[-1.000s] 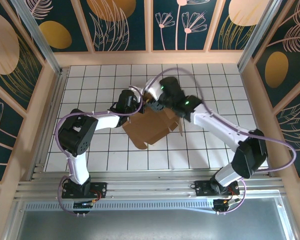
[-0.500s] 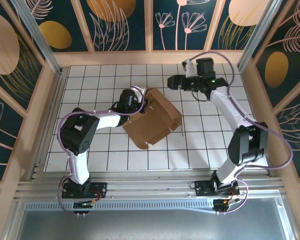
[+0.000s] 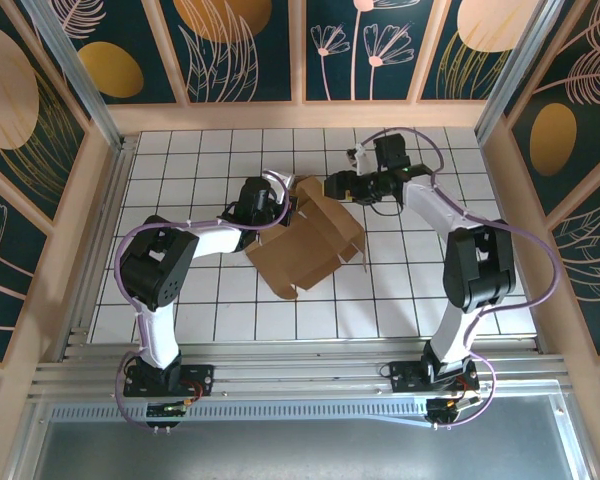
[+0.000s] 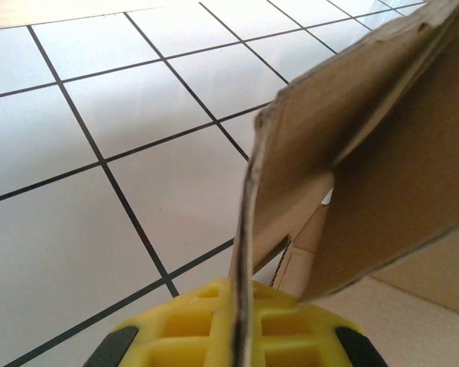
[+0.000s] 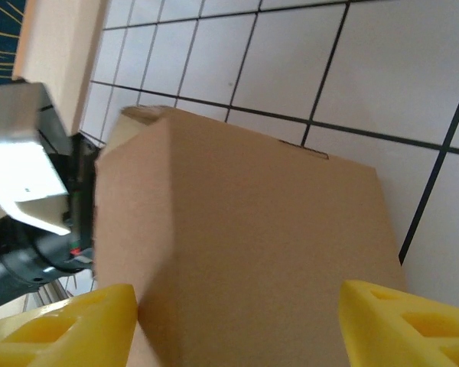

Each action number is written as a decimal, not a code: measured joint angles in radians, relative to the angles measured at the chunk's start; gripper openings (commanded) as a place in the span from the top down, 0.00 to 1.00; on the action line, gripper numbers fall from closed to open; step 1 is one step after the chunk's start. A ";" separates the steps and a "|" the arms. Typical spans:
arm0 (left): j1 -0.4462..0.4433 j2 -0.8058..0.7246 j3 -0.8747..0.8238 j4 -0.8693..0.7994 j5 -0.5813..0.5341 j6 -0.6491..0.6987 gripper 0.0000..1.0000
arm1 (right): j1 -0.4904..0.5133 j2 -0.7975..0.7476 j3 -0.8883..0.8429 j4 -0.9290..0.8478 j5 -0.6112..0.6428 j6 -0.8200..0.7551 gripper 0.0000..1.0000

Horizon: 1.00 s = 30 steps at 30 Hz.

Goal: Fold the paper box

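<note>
The paper box [image 3: 302,250] is a brown cardboard sheet, partly raised, lying mid-table with its flaps up toward the back. My left gripper [image 3: 283,207] is at its far left corner. In the left wrist view the gripper [image 4: 241,325] is shut on a thin upright flap edge of the box [image 4: 382,153]. My right gripper [image 3: 333,187] hovers at the box's far right corner. In the right wrist view its yellow fingers [image 5: 65,329] stand wide apart, open, with a broad box panel [image 5: 245,214] just ahead of them.
The white gridded tabletop [image 3: 180,160] is bounded by wooden walls [image 3: 300,115] at the back and on both sides. A small tab [image 3: 361,262] sticks out at the box's right edge. The left arm's wrist body [image 5: 30,191] shows beyond the box panel.
My right gripper left the box, swung out to the back right, then came back to the box's far right corner. The left gripper kept hold of the flap; the box barely moved.
</note>
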 measured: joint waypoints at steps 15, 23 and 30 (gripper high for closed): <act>0.000 -0.008 0.002 -0.041 0.027 0.044 0.69 | 0.006 0.026 0.001 0.004 0.007 0.007 0.36; 0.000 -0.021 0.022 -0.106 0.252 0.071 0.66 | 0.006 0.026 0.001 0.008 0.008 0.008 0.38; 0.000 -0.012 0.069 -0.133 0.420 0.042 0.56 | 0.006 0.026 0.001 0.015 0.009 0.015 0.42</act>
